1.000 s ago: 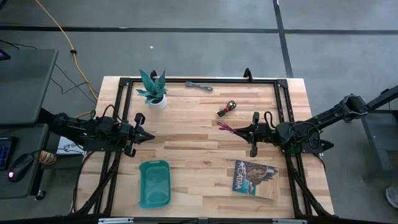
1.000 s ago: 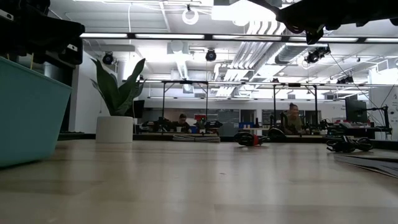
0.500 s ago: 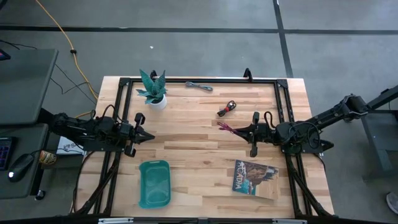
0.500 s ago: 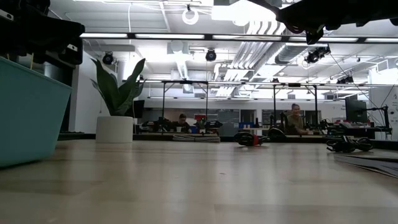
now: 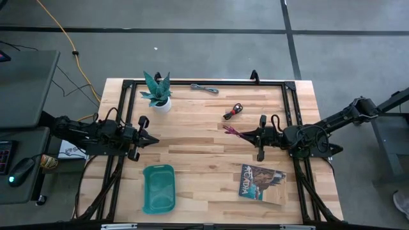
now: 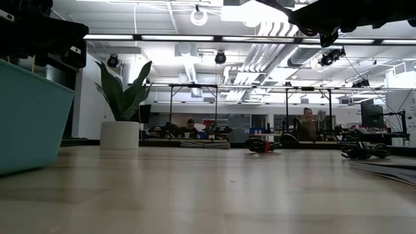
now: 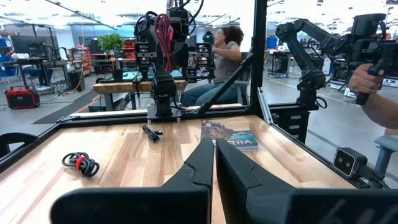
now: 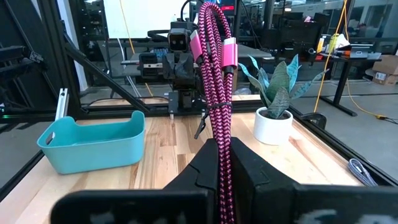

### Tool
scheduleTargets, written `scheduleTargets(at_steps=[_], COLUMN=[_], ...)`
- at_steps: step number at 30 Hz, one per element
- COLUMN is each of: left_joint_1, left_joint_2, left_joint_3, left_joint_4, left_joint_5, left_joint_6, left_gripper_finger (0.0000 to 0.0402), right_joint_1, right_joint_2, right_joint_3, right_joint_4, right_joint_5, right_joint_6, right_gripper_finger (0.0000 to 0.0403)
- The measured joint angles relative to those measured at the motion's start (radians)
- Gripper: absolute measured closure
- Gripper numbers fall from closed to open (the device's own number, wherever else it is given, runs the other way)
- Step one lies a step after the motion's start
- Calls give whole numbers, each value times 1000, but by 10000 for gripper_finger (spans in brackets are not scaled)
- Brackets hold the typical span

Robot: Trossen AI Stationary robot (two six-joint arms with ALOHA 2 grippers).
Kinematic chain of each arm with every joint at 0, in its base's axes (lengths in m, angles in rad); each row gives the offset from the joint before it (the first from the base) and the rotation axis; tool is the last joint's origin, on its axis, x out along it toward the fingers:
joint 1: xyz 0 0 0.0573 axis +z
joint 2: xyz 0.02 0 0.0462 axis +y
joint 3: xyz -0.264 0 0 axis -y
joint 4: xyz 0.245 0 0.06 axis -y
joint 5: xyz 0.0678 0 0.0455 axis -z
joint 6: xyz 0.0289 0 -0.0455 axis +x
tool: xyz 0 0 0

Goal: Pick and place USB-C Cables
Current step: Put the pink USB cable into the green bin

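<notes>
My right gripper [image 5: 250, 134] is over the table's right half, shut on the maroon-purple cable bundle [image 5: 230, 131]. In the right wrist view the bundle [image 8: 214, 62] sticks out past the fingers. The black-and-red cable [image 5: 233, 111] lies flat on the wood just beyond it, and shows as well in the left wrist view [image 7: 81, 163]. The grey cable [image 5: 204, 88] rests near the far edge. My left gripper [image 5: 152, 138] hovers shut over the table's left side, holding nothing. The teal tray [image 5: 158, 188] sits near the front edge. My right gripper pinches the maroon-purple bundle between its two fingers [image 8: 200, 163] at the bundle's lower end [image 8: 221, 146]. The fingers lie level and point toward the table's left. The bundled strands stand out beyond the fingertips, lifted clear of the table, with the pink plugs [image 8: 229, 50] at the free end.
A potted plant in a white pot [image 5: 157, 92] stands at the far left. A book [image 5: 261, 181] lies near the front right. A black frame [image 5: 192, 83] runs round the table. People sit in the room beyond.
</notes>
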Motion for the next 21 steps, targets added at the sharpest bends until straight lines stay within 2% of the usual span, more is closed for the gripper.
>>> scheduleTargets(at_steps=[9, 13, 17, 21], left_joint_1=[0, 0, 0, 0], left_joint_2=[0, 0, 0, 0], left_joint_3=[0, 0, 0, 0], left_joint_4=[0, 0, -1, -9], left_joint_5=[-1, -45, -141, -153], left_joint_6=[-1, 0, 0, -24], left_gripper_finger=[401, 398, 380, 348], right_joint_1=[0, 0, 0, 0], right_joint_2=[0, 0, 0, 0], right_joint_3=[0, 0, 0, 0], right_joint_4=[-1, -1, -1, -1], right_joint_5=[0, 0, 0, 0], right_joint_6=[3, 3, 3, 3], right_gripper_finger=[398, 398, 398, 398])
